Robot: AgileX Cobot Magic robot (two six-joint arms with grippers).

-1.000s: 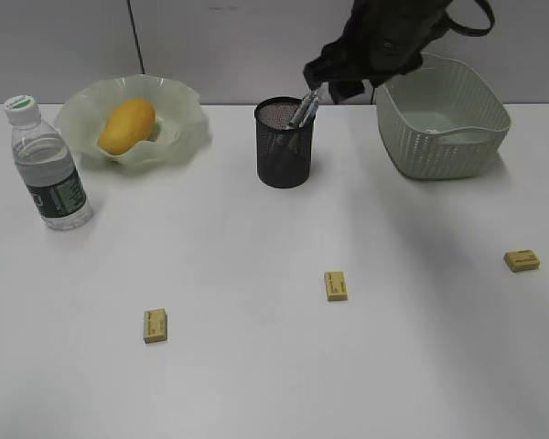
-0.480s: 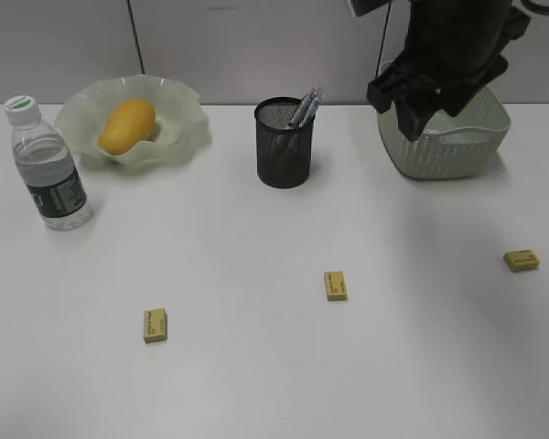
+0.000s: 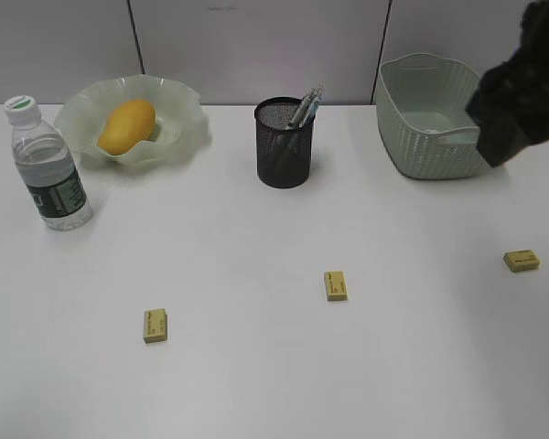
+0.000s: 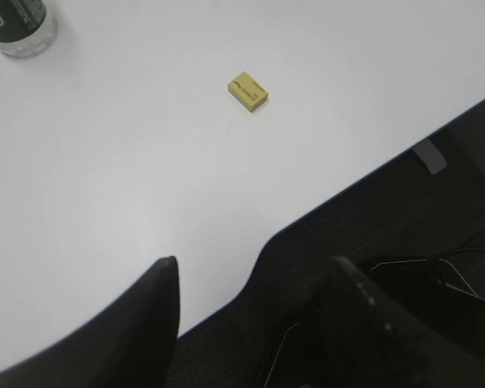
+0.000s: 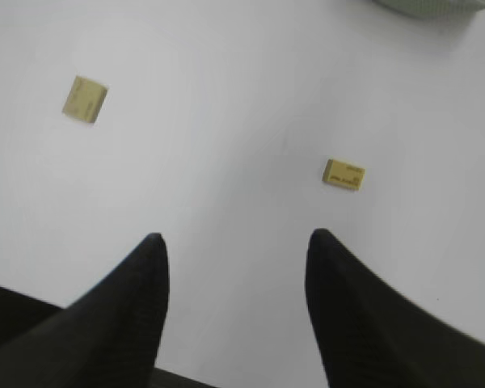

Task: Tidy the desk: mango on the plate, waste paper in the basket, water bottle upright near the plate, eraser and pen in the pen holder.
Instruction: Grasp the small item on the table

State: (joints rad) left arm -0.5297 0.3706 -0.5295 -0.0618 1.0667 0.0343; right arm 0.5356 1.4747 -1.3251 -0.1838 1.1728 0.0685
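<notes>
White desk [image 5: 226,97]: eraser [image 5: 343,174] just beyond open right end effector [image 5: 234,250].

Desk [image 3: 256,366] smooth matt white; plate [image 3: 188,128] translucent pale green, glossy, ruffled; mango [image 3: 126,125] smooth-skinned; bottle [image 3: 49,169] clear plastic, dark label; pen holder [image 3: 284,146] black wire mesh; basket [image 3: 430,137] matt plastic, woven pattern; erasers [image 3: 336,285] matt yellow

Right arm [image 3: 522,82] blurred, cut off; basket [image 3: 421,137] partly hidden.
</notes>
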